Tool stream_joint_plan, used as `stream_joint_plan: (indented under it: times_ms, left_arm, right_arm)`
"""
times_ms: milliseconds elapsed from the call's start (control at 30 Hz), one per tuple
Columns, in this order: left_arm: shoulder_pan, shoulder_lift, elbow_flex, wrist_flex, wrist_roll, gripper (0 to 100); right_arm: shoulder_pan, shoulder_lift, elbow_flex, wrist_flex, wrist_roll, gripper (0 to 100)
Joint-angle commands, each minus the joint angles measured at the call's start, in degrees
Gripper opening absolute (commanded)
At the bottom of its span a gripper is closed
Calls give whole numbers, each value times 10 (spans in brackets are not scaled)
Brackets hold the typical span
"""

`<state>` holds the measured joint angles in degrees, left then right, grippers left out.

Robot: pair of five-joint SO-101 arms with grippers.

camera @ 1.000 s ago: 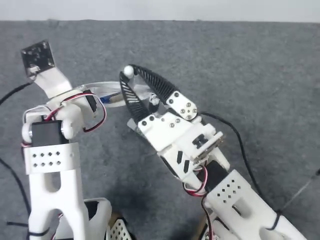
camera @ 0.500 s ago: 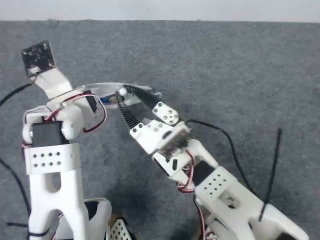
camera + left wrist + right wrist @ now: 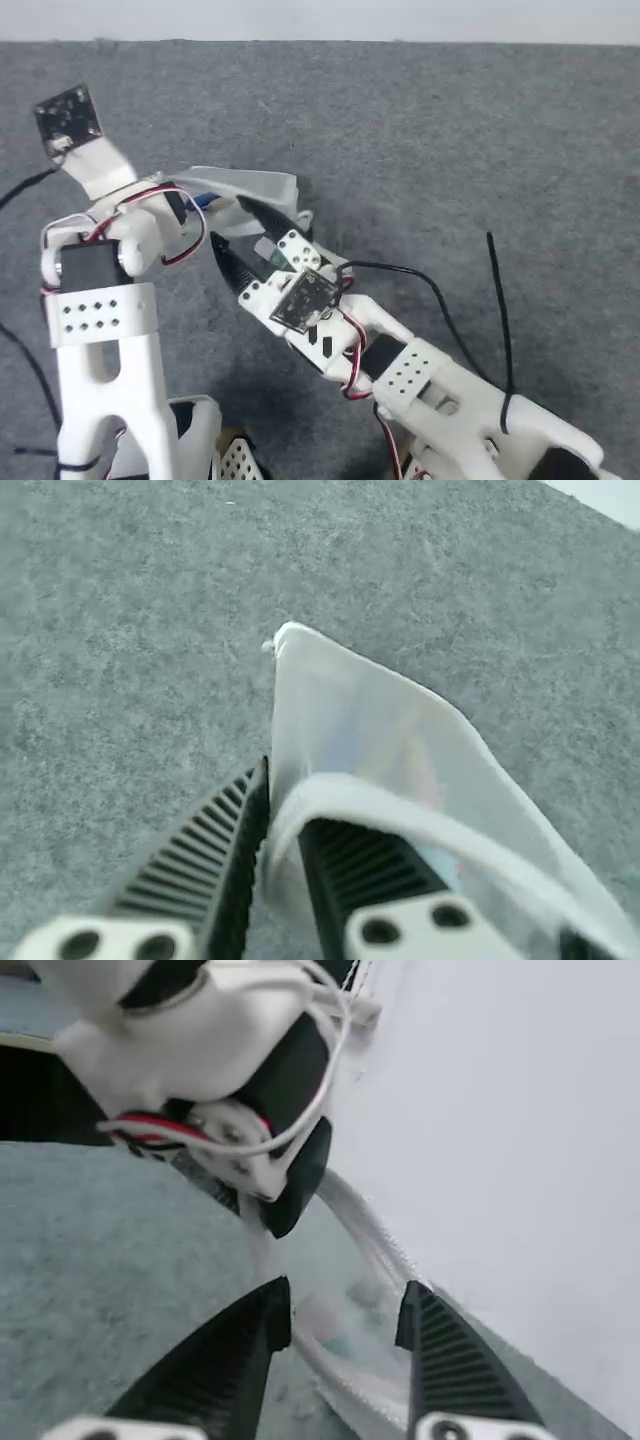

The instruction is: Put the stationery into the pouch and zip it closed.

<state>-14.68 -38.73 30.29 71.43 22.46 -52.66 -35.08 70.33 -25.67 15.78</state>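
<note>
The translucent white soft pouch (image 3: 255,186) is held left of centre above the grey felt table (image 3: 480,130). Its zip rim is pinched between the nearly closed jaws of the left gripper (image 3: 283,805). The right gripper (image 3: 347,1295) hovers part open and empty, astride that rim. Light, limp and probably slippery, the pouch is best gripped at its stiffer zip band.

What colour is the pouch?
Translucent white; the soft pouch shows best in the left wrist view.
</note>
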Motion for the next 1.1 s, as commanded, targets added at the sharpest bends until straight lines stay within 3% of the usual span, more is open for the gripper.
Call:
stream_joint_plan:
  times_ms: [0, 400, 533, 733, 1067]
  left_arm:
    - [-18, -16, -11, -24, 8, 9]
    - [-65, -14, -11, -35, 33, 9]
    - [-85, -15, -12, -35, 34, 9]
    - [-127, -12, -14, -35, 58, 9]
    - [-180, -12, -13, -47, 63, 9]
  right_arm:
    - [-4, -55, 2, 68, 6, 156]
    - [9, -291, -18, 322, 4, 153]
    - [51, -342, -56, 418, -40, 154]
    - [93, -298, -128, 513, -63, 154]
    - [103, -88, -235, 589, -63, 152]
